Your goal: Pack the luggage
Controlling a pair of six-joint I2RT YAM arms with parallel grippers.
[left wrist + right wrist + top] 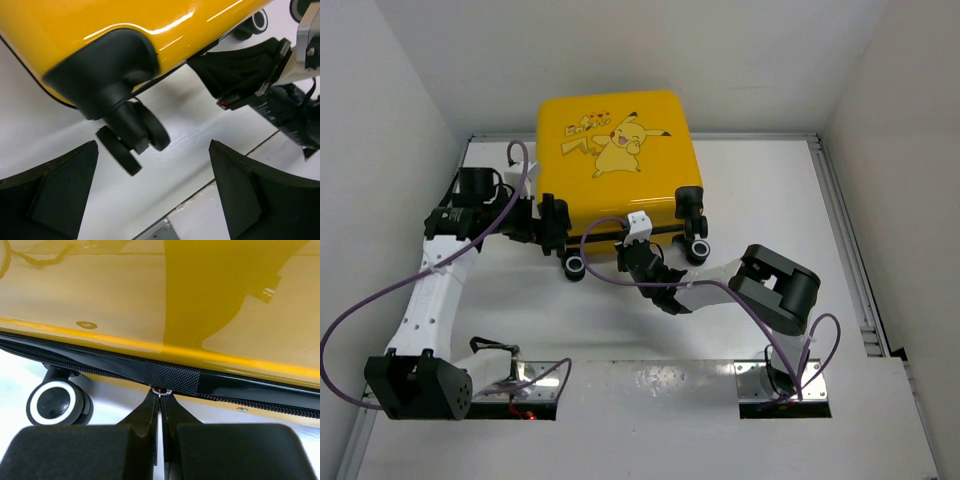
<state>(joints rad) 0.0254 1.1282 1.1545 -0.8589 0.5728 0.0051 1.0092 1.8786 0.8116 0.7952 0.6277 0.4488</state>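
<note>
Luggage (610,150) closed on bench (770,200). Right fingers (148,411) pinched shut on zipper pull (161,392) at near edge; left fingers (55,195) wide open, empty, beside wheel (132,135).

We count two arms, the left arm (430,290) at lower left of the overhead frame and the right arm (715,291) at lower right, both with white link shells and chunky black joint housings. A purple cable (527,172) runs along each. The left gripper (154,146) has matte black wedge-shaped fingers (50,195).

Robot lab cell, plain white walls (390,80), white table (770,200) (metal rail (853,270) along its edge), bolted arm bases (420,388).
</note>
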